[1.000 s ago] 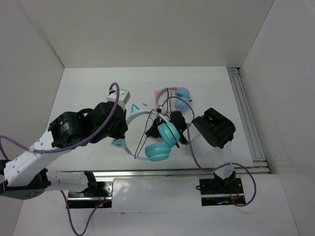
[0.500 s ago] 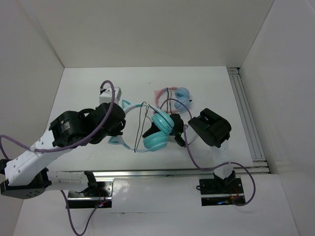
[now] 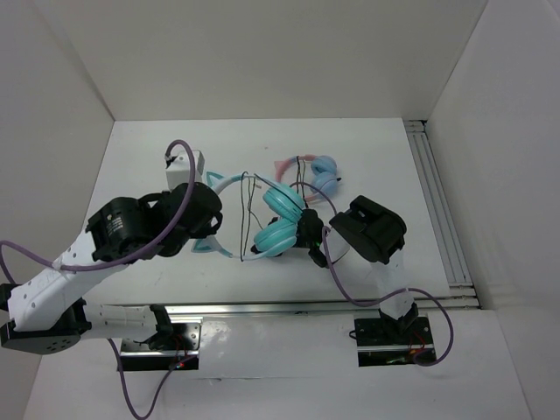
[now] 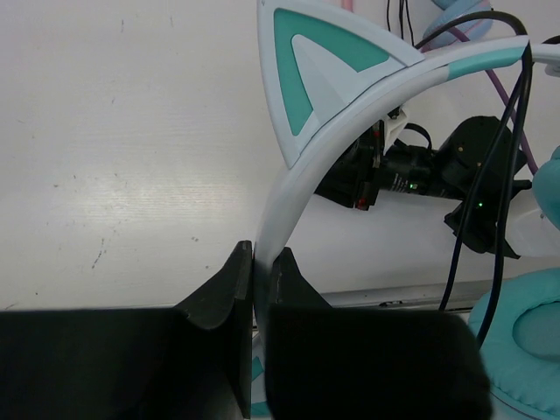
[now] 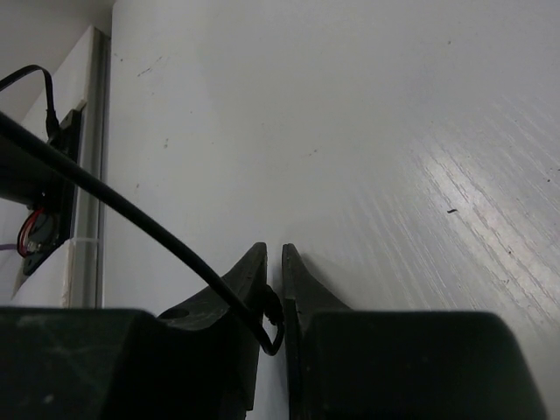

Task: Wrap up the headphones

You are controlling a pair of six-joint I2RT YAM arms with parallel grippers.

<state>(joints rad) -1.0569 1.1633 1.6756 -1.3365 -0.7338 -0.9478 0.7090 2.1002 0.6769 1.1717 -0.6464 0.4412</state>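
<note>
Teal over-ear headphones (image 3: 273,236) with a pale cat-eared headband (image 4: 306,171) sit mid-frame in the top view, further up-frame than a second ago. Left gripper (image 4: 254,262) clamps the headband; right gripper (image 5: 273,262) pinches the thin black cord (image 5: 131,214).

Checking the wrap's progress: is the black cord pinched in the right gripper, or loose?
Pinched. In the right wrist view the right gripper has its fingers nearly together, the black cord caught between them.
</note>
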